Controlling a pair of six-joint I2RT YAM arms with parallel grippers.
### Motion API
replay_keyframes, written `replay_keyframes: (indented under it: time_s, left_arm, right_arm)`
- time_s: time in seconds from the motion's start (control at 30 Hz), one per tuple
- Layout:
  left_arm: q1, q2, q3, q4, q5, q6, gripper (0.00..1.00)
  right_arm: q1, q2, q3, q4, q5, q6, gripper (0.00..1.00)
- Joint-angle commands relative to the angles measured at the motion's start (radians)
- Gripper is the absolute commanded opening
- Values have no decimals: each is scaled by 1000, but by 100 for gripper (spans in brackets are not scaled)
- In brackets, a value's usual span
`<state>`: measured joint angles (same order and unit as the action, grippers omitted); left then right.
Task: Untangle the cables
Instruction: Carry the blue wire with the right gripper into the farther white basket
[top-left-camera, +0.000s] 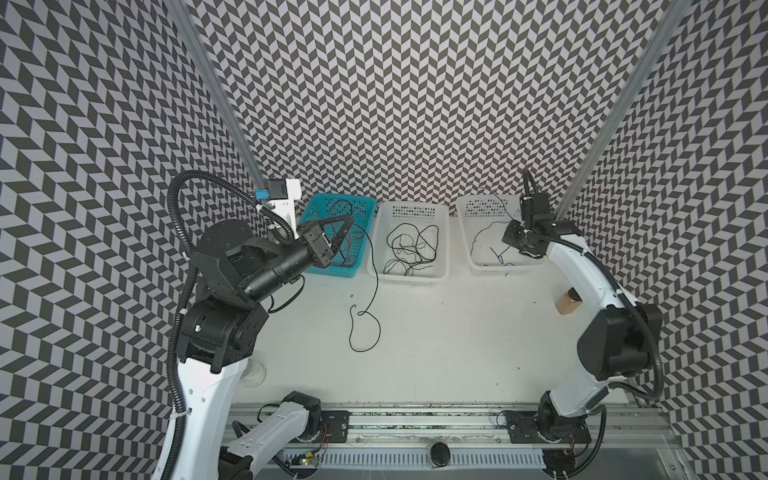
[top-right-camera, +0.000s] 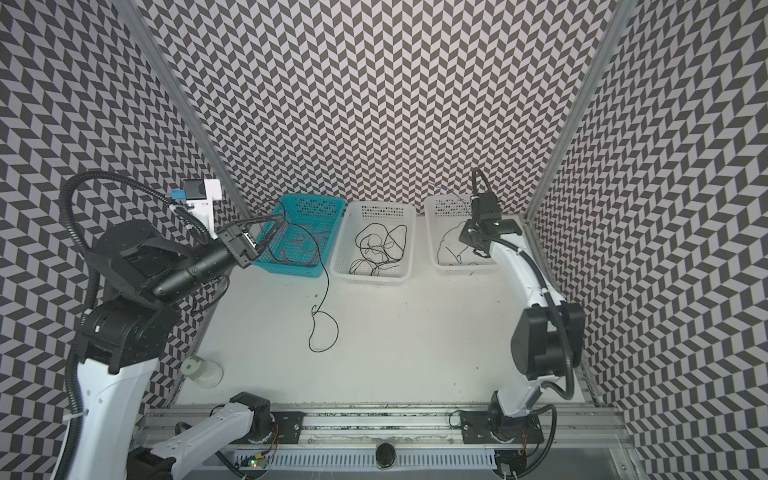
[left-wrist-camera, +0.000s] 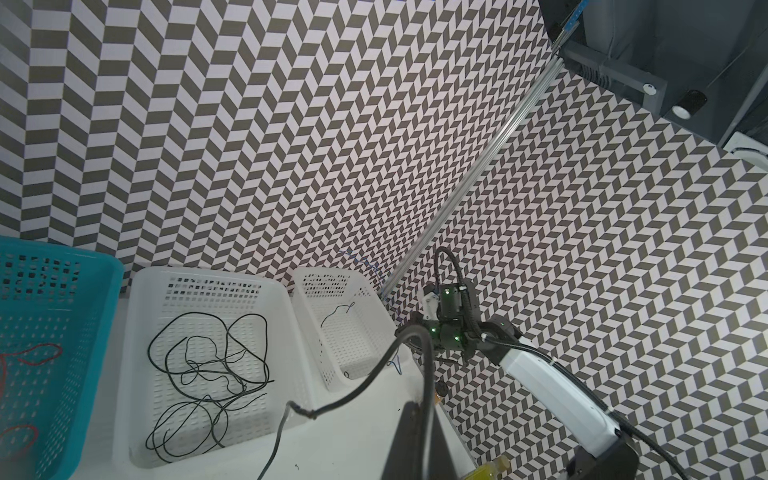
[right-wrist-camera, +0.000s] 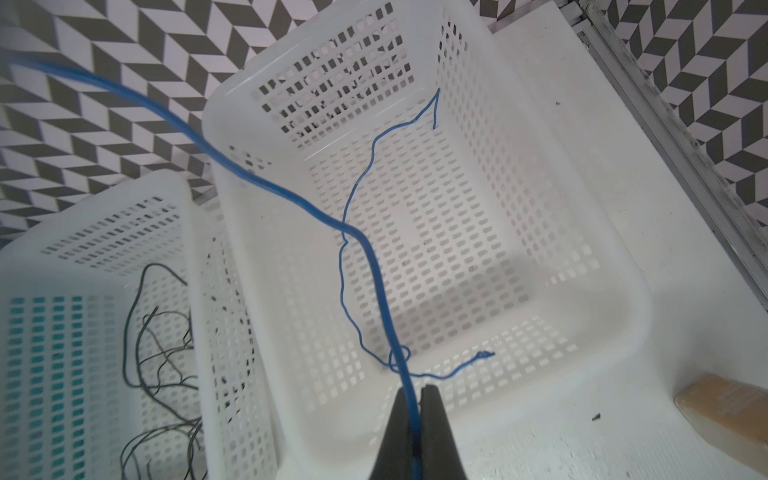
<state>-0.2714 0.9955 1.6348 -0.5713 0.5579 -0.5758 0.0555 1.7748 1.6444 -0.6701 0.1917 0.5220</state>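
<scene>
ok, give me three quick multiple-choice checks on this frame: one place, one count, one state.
1. Only black cables lie in: A teal basket, B middle white basket, C right white basket.
2. Baskets on the table: A two, B three, C four.
3. The right tool is: A open, B shut on nothing, C shut on a blue cable.
1 B: its cables are all black; teal holds red too, right holds blue.
2 B: teal, middle and right stand in a row.
3 C: the right wrist view shows it pinching the blue cable.
</scene>
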Motion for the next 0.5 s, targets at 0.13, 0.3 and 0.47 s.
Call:
replay_keyframes:
  time_s: [0.13,0.3,0.47]
  left_arm:
    - [-69,102,234,-51,-4,67,0]
    - [-99,219,476,-102,-14,99,0]
    - [-146,383,748,-129,8,103,0]
  right_arm:
    - [-40,163,121,-48,72,-6,0]
    - [-54,207,129,-49,50,-6,11]
    - [-67,214,123,-62,30,-2,34]
